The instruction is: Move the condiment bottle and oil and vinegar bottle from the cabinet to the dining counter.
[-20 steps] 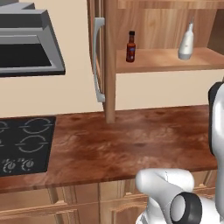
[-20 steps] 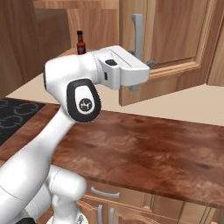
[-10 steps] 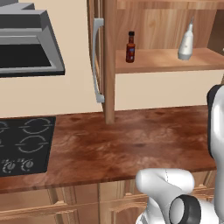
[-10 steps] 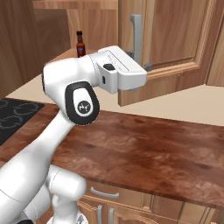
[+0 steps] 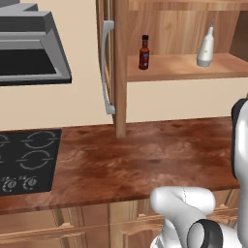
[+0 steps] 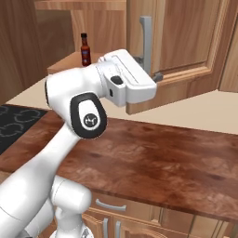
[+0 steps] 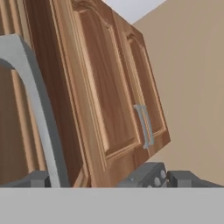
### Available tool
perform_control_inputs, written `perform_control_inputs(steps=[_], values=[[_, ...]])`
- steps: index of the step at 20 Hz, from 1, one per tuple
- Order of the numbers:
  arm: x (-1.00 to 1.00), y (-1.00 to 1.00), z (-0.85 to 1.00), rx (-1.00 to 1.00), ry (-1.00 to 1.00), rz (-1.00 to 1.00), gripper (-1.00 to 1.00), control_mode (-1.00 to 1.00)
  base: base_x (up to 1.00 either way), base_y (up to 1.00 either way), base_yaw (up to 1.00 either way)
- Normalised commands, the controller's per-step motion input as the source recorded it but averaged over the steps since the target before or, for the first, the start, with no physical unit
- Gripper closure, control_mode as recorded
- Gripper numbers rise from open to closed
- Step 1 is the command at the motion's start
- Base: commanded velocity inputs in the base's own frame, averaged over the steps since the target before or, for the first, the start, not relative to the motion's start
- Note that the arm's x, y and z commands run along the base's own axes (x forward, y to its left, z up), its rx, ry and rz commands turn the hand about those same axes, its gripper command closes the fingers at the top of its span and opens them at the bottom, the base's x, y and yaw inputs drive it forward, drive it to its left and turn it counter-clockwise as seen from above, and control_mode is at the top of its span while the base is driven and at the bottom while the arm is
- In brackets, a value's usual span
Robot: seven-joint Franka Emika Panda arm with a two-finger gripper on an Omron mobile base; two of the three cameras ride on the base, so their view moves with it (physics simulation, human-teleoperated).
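The condiment bottle point(image 5: 144, 52) point(image 6: 85, 49), slim and dark red-brown with a dark cap, stands at the left of the open cabinet's shelf point(image 5: 179, 66). The pale oil and vinegar bottle point(image 5: 206, 46) stands upright towards the shelf's right. My gripper point(image 7: 109, 181) is open with nothing between its fingers, right beside the long grey bar handle point(image 7: 35, 105) point(image 6: 146, 44) of the swung-open right cabinet door point(image 6: 186, 42). My white hand point(image 6: 130, 83) is below and to the right of the condiment bottle. The dining counter is out of view.
Under the cabinet runs a reddish-brown counter point(image 5: 145, 160) with a black stovetop point(image 5: 26, 162) at its left, and a grey range hood point(image 5: 29, 48) above that. The left cabinet door point(image 5: 109, 68) stands open edge-on. More closed wall cabinet doors point(image 7: 131, 100) lie beyond.
Almost nothing: my hand has sunk very slightly beside the right door's handle. The jaws remain open and both bottles stand where they were.
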Motion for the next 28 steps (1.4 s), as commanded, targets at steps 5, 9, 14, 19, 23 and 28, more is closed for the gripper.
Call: perform_control_inputs(steps=[5,9,14,19,23,28], values=[[-1.0,0.35,0.22,0.02,-0.11,0.02,-1.0,-1.0,0.0,0.0,0.0],[-1.0,0.45,0.2,0.01,-0.08,0.02,-1.0,-1.0,0.0,0.0,0.0],[-1.0,0.49,0.19,0.01,-0.06,0.03,-1.0,-1.0,0.0,0.0,0.0],[-1.0,0.49,0.17,0.0,-0.04,0.05,-1.0,-1.0,0.0,0.0,0.0],[-0.85,0.74,0.15,0.0,0.01,0.06,-1.0,-1.0,0.0,0.0,0.0],[-0.43,0.98,0.16,-0.02,0.1,0.05,-1.0,-1.0,0.0,0.0,0.0]])
